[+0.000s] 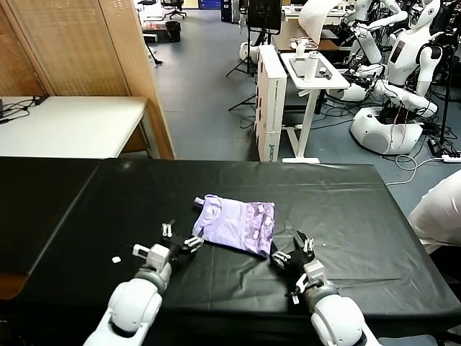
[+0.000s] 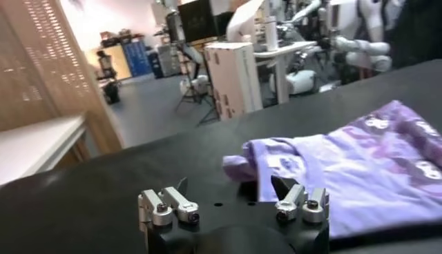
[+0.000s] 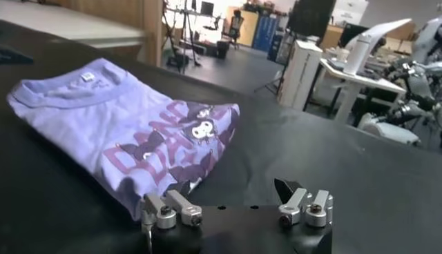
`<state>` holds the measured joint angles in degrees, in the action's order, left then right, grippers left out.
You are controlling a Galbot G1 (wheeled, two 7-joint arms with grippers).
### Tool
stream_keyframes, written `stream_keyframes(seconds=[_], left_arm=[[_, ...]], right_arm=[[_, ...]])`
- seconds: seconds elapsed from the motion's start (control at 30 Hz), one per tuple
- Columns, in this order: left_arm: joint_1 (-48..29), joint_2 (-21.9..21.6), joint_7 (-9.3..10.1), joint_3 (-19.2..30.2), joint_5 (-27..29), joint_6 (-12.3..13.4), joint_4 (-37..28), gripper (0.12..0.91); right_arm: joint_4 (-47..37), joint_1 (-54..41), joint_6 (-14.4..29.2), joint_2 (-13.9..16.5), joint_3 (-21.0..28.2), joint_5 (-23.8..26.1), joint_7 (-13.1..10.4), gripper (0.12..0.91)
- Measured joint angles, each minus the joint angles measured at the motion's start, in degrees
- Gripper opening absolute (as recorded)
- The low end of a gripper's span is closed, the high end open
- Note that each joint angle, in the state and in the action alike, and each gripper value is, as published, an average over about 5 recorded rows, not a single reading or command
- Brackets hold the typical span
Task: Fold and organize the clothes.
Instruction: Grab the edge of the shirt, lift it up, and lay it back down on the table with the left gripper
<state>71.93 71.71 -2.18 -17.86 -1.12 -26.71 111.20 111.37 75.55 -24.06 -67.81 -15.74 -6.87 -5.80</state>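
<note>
A pale lavender T-shirt point(image 1: 234, 223) lies folded into a compact rectangle on the black-covered table point(image 1: 346, 209), its purple-and-white print showing at its right end. My left gripper point(image 1: 181, 235) hovers above the table just off the shirt's near-left corner, open and empty. The left wrist view shows the shirt point(image 2: 359, 172) just beyond that gripper point(image 2: 231, 186), with its neckline end nearest. My right gripper point(image 1: 294, 247) sits open just off the shirt's near-right corner. In the right wrist view the printed edge of the shirt point(image 3: 117, 131) lies close to one finger of that gripper point(image 3: 233, 188).
A small white scrap point(image 1: 115, 259) lies on the cloth at the near left. A person in white point(image 1: 439, 213) stands at the table's right edge. Behind are a white table point(image 1: 72, 126), a wooden partition point(image 1: 130, 58), stacked boxes point(image 1: 270, 101) and other robots point(image 1: 392, 86).
</note>
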Motion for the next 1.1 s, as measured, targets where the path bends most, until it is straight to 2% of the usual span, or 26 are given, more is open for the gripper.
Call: stream_keyframes(seconds=[0.17, 0.33, 0.6, 1.1], left_arm=[[-1.4, 0.5, 0.24, 0.3, 1.1, 0.8, -3.3, 0.907], [-1.6, 0.5, 0.31, 0.3, 1.2, 0.9, -4.4, 0.907], [-1.4, 1.1, 0.38, 0.6, 1.2, 0.8, -4.5, 0.907], [-1.5, 1.5, 0.42, 0.7, 1.4, 0.5, -4.5, 0.907]], right_arm=[[0.0, 0.4, -0.5, -0.5, -0.8, 0.1, -0.7, 0.907], [1.9, 1.3, 0.7, -0.5, -1.9, -2.3, -0.9, 0.907], [5.0, 0.7, 2.6, -0.5, -1.3, -4.1, 0.3, 0.907], [1.1, -0.8, 1.8, -1.7, 1.8, 0.2, 1.3, 0.907]])
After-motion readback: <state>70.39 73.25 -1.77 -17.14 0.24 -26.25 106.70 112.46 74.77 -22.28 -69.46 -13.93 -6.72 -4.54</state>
